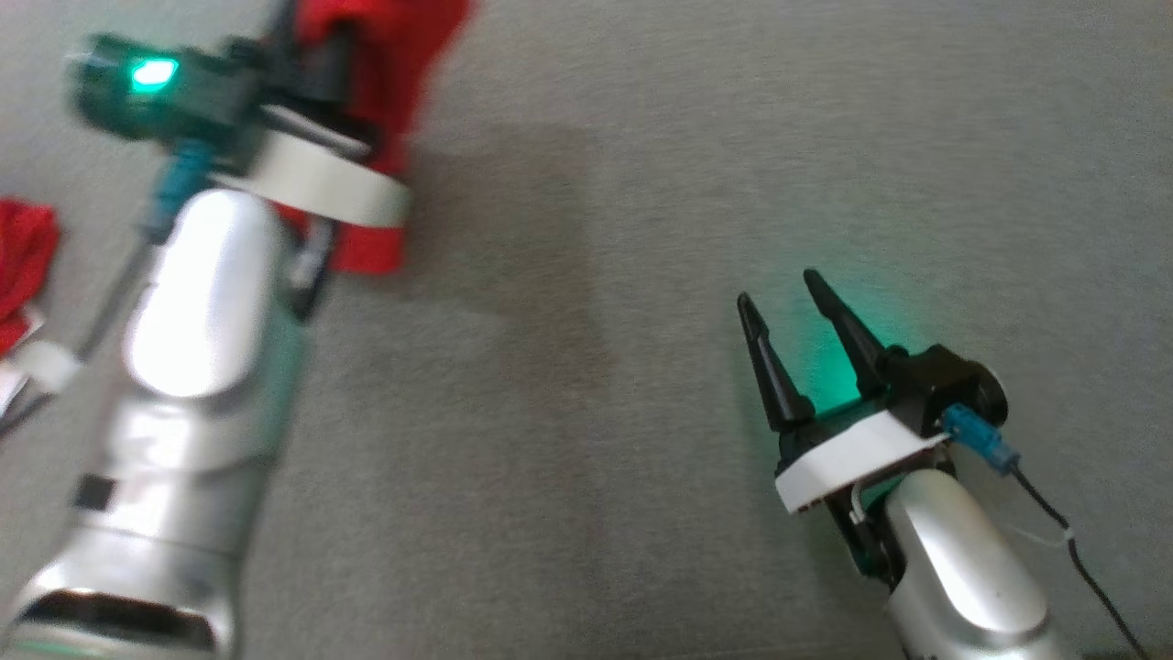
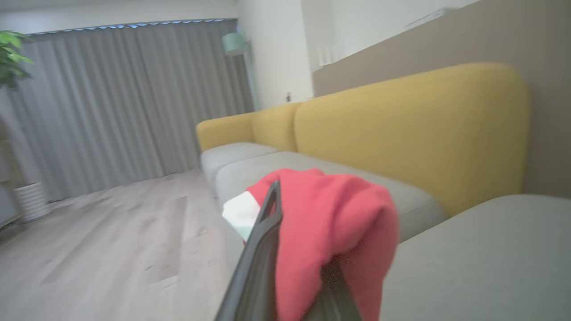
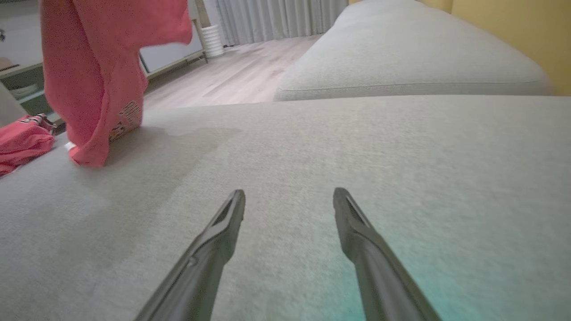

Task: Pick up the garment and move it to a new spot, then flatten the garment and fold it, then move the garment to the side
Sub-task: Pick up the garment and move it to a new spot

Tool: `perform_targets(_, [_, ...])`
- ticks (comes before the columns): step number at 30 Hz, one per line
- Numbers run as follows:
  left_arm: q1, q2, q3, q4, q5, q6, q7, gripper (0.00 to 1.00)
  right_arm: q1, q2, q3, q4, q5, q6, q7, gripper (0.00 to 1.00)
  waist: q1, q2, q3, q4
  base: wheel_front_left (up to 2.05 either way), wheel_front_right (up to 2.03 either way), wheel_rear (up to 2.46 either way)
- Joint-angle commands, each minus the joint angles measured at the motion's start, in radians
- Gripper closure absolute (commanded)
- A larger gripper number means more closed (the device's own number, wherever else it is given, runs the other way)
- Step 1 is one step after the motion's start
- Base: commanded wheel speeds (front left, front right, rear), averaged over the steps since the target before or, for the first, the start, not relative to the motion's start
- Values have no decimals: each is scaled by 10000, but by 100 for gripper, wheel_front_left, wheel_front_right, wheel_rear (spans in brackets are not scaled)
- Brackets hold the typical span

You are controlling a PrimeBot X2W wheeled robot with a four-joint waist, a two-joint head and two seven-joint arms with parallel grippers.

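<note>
**Grippers, two.**
- Left gripper (image 2: 285, 209): jaws closed on the garment, with cloth draped over one finger.
- Right gripper (image 3: 290, 194): jaws spread wide and empty, low over bare grey cushion (image 1: 641, 183), well apart from the cloth.

**Red garments, two.**
- Garment (image 3: 93, 67): hangs bunched from the left gripper at the far left of the cushion. Its lowest fold meets the surface.
  - Coral-red knit in loose vertical folds.
  - A pale panel of dark lettering (image 3: 127, 118) near the lower edge, too blurred to read.
  - A white patch (image 2: 241, 211) beside the finger.
- Second red garment (image 3: 22, 140): lies crumpled at the cushion's left margin, apart from the first.

**Surroundings, one each.**
- Yellow sofa back (image 2: 401, 125).
- Grey curtain (image 2: 111, 102).
- Potted plant (image 2: 11, 58).
- Wood floor (image 2: 111, 232).
</note>
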Motion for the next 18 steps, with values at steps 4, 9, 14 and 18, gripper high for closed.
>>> perform_targets(4, [-170, -538, -812, -850, -567, -55, -56, 100, 269, 197, 361, -192, 204, -7, -24, 0, 0, 0, -477, -954, 0, 0, 0])
perform_targets(9, [216, -964, -1849, -1022, -1366, -64, -59, 100, 368, 210, 484, -174, 354, -7, -24, 0, 0, 0, -611, -1340, 0, 0, 0])
perform_targets(14, [1060, -1158, -2630, -922, -1913, -65, -63, 100, 463, 213, 563, -178, 527, -7, -24, 0, 0, 0, -735, -1504, 0, 0, 0])
perform_targets(18, [1929, -1213, -2730, -553, -2291, 54, -64, 32, 496, 214, 528, -160, 553, -7, -24, 0, 0, 0, -786, -1429, 0, 0, 0])
